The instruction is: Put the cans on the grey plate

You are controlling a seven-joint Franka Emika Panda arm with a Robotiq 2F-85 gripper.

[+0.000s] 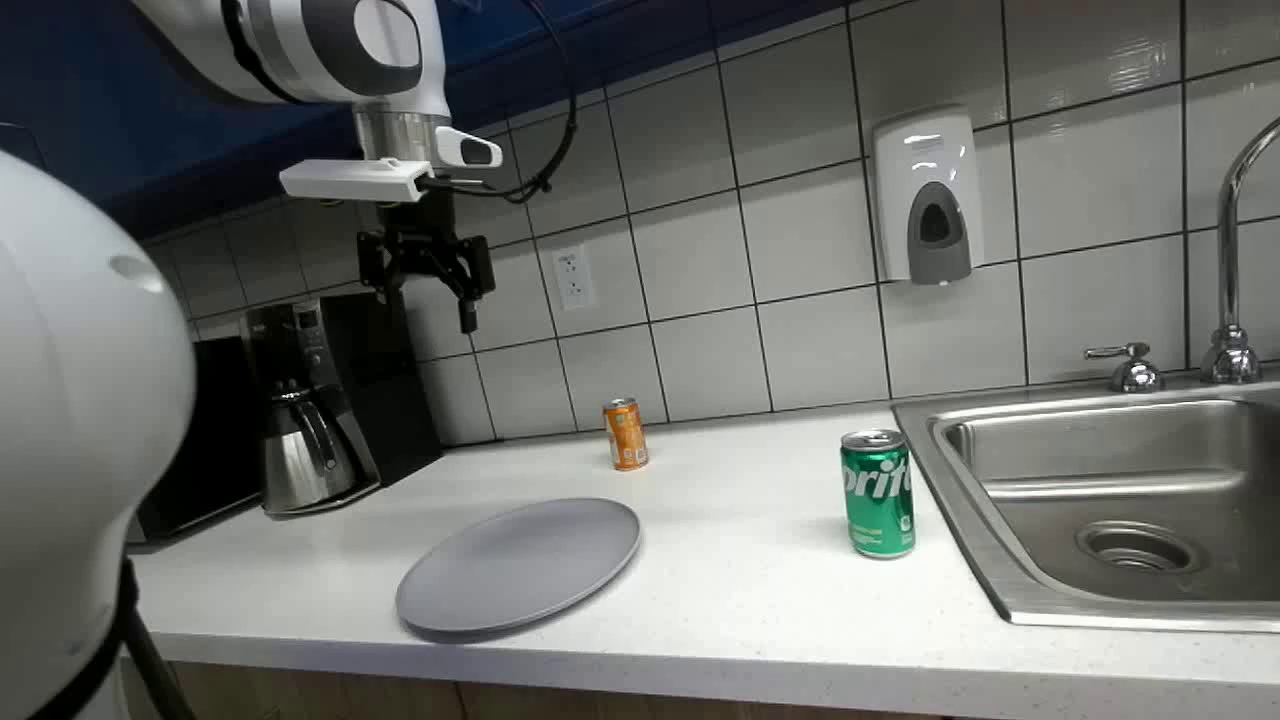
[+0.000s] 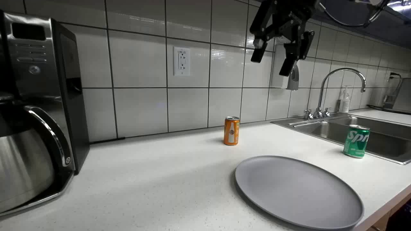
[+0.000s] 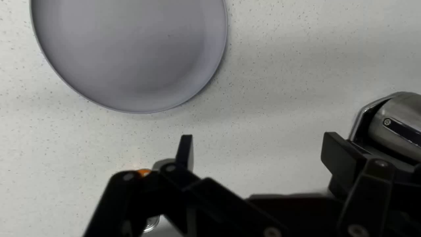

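Observation:
The grey plate (image 1: 520, 565) lies flat on the counter and is bare; it also shows in an exterior view (image 2: 298, 192) and in the wrist view (image 3: 131, 56). The orange can (image 1: 626, 435) stands upright near the tiled wall, also in an exterior view (image 2: 231, 131). In the wrist view a finger mostly hides the orange can (image 3: 143, 171). The green can (image 1: 878, 497) stands upright beside the sink, also in an exterior view (image 2: 356, 141); it is out of the wrist view. My gripper (image 2: 272, 64) is open and empty, high above the counter (image 3: 258, 140).
A coffee maker with a steel pot (image 1: 305, 455) stands at the wall, also in the wrist view (image 3: 399, 121). The steel sink (image 1: 960, 520) has a faucet (image 1: 1232, 250) behind it. A soap dispenser (image 1: 928, 195) hangs on the wall.

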